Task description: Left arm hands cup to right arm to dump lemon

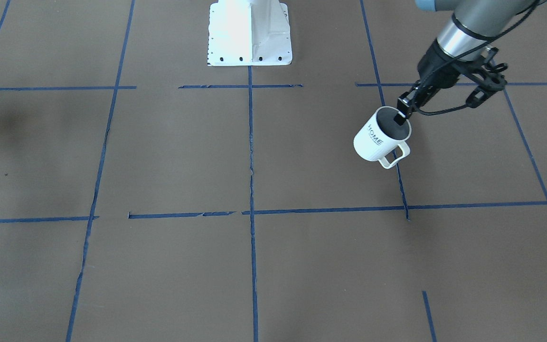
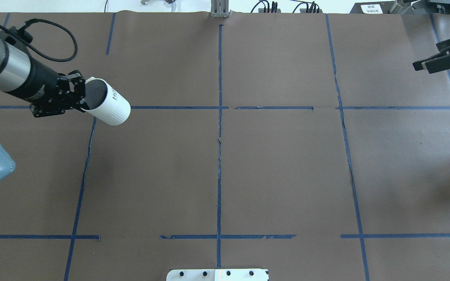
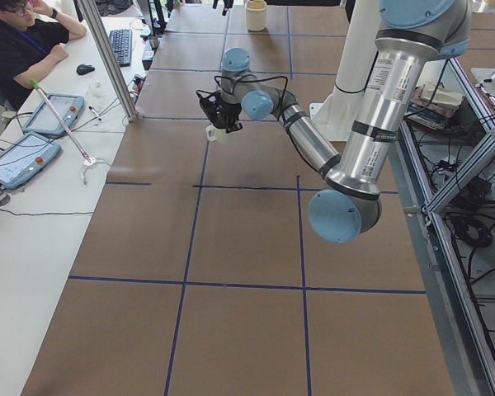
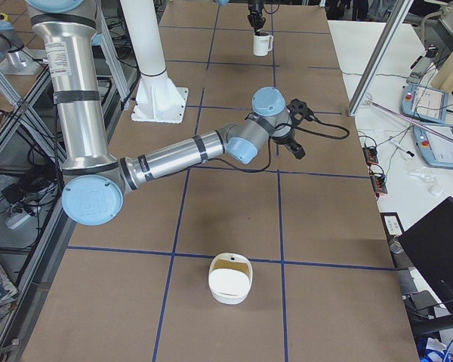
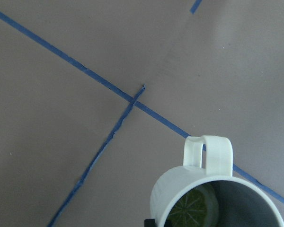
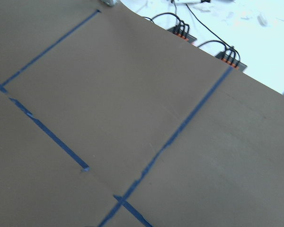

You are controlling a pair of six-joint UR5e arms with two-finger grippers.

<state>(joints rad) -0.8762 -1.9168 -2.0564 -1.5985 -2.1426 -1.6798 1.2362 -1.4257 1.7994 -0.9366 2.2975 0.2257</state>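
Left gripper (image 1: pixel 402 114) has the cup (image 1: pixel 379 137) by the rim

We see it clamped on the rim, with the cup tilted over the robot's-left part of the table (image 1: pixel 302 266) and a lemon slice (image 5: pixel 194 206) inside. Right gripper (image 2: pixel 430 64) hangs well apart at the opposite edge; it's open.

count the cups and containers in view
2. The HOME cup hangs tilted in the left gripper; a white container stands on the table at the robot's right end. No others show.
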